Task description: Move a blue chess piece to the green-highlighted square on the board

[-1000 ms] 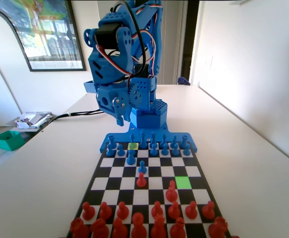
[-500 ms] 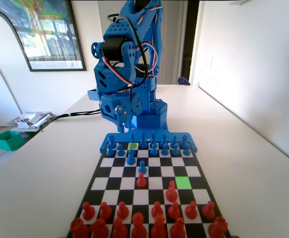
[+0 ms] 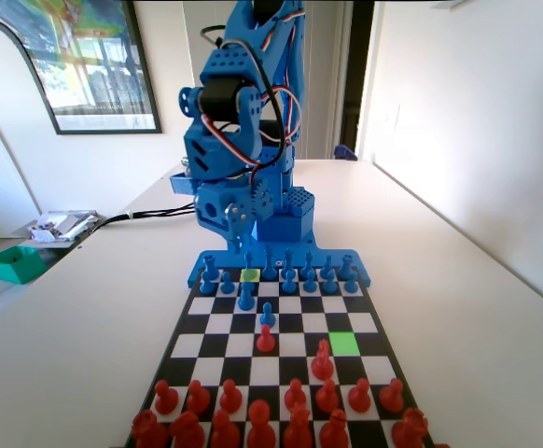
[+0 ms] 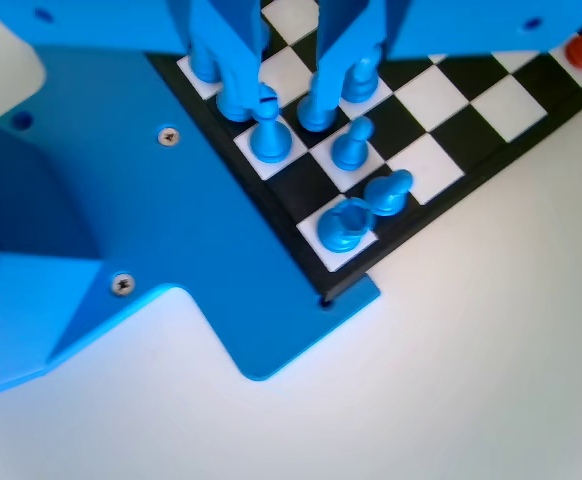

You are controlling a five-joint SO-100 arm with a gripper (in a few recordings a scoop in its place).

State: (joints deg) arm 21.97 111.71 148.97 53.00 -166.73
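Observation:
The board [image 3: 301, 323] lies lengthwise, with blue pieces in its far rows and red ones near. The green-highlighted square [image 3: 344, 343] is bare, right of centre, with a red piece [image 3: 323, 359] just beside it. One blue chess piece [image 3: 268, 315] stands advanced mid-board and another [image 3: 245, 297] stands behind it to the left. My gripper [image 3: 232, 224] hangs above the board's far edge. In the wrist view the gripper [image 4: 276, 105] is open with nothing held, and a back-row blue piece [image 4: 268, 135] shows on the board [image 4: 441, 90] below the gap.
A paler yellow-green cell [image 3: 250, 274] lies in the far row. A red piece [image 3: 266, 339] stands right in front of the advanced blue one. Near the board's corner stand more blue pieces [image 4: 343, 225]. A green bin [image 3: 15, 264] sits off to the left.
The arm's upper part and gripper have shifted right in the fixed view and come down a little. No piece has moved.

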